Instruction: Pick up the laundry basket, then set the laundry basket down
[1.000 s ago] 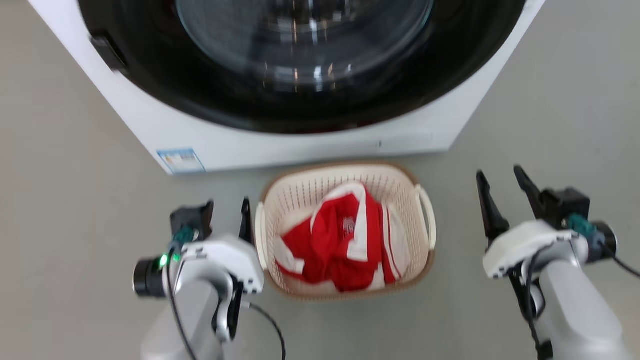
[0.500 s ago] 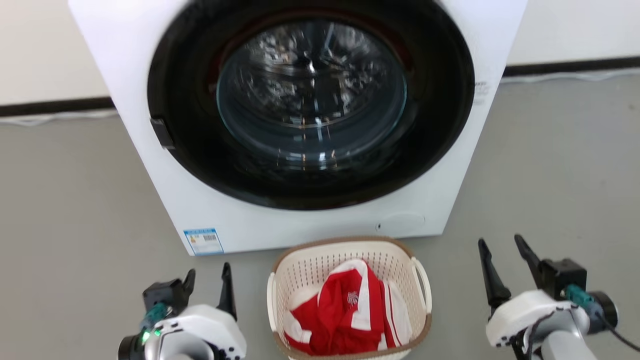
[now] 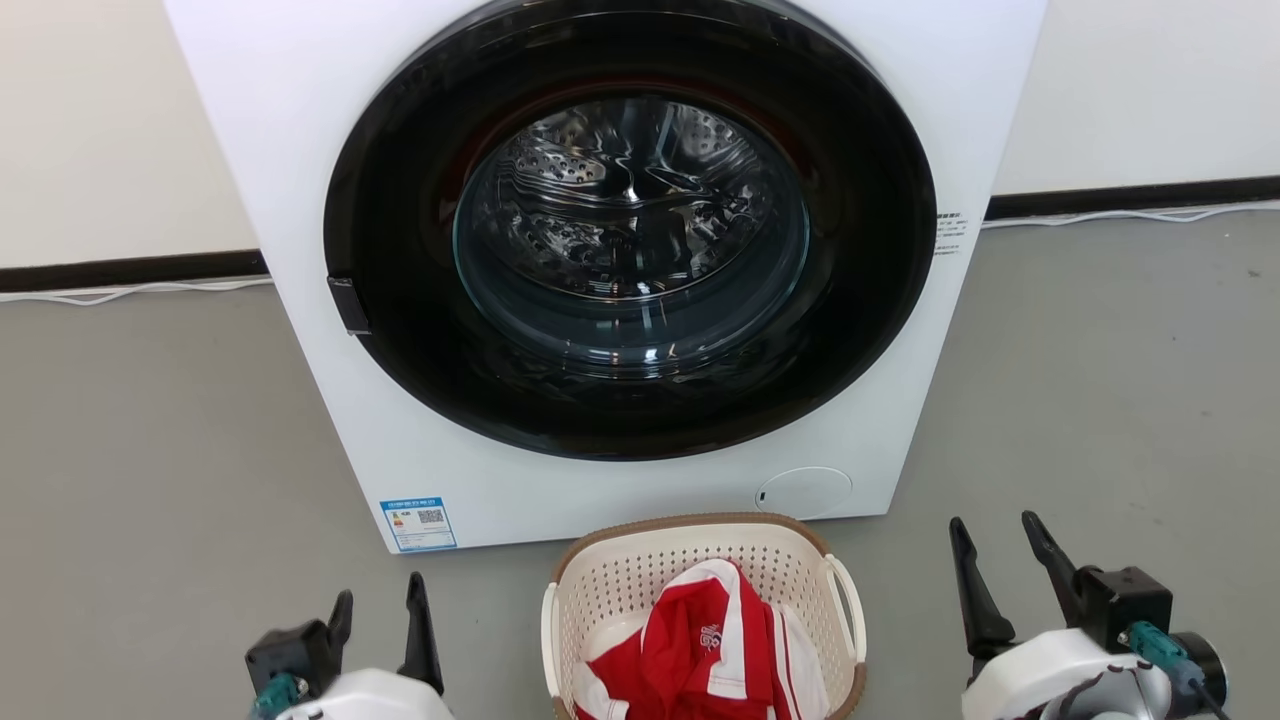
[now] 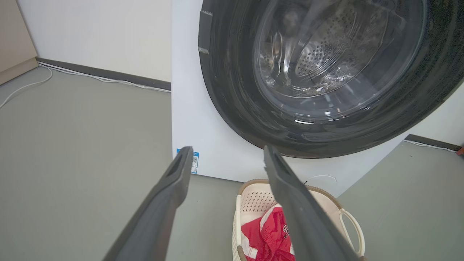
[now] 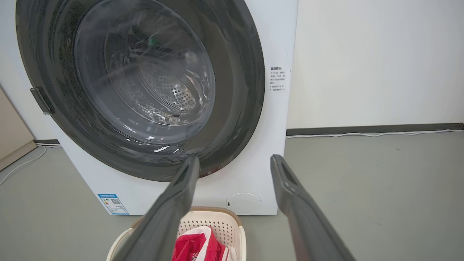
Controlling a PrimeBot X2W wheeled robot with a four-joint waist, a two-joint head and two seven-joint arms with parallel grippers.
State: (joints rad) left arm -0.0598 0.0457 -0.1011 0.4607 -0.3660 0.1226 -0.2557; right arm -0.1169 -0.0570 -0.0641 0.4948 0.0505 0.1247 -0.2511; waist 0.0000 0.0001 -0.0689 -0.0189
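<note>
Dark, long fingers of the left tool are standing spread wide with nothing between them, pointing up from the near left of the head view. The left wrist view is looking along that same empty gap toward the washer. Over at the near right, the right tool is likewise gaping open and gripping nothing, and its own wrist view is showing bare air between the fingers. Between the two tools, touching neither, the laundry basket is sitting on the grey floor, its brown rim band running around the top and a white loop handle sticking out on its right side. Its near end is being cut off by the bottom edge of the head view. A red and white garment is lying crumpled inside the basket. Just beyond the basket's far end, the white washer is standing upright with its round black-framed glass door facing the robot, the steel drum showing through it. A blue label is sticking to the washer's lower left corner. Farther back, a white cable is trailing along the dark baseboard under a pale wall.
</note>
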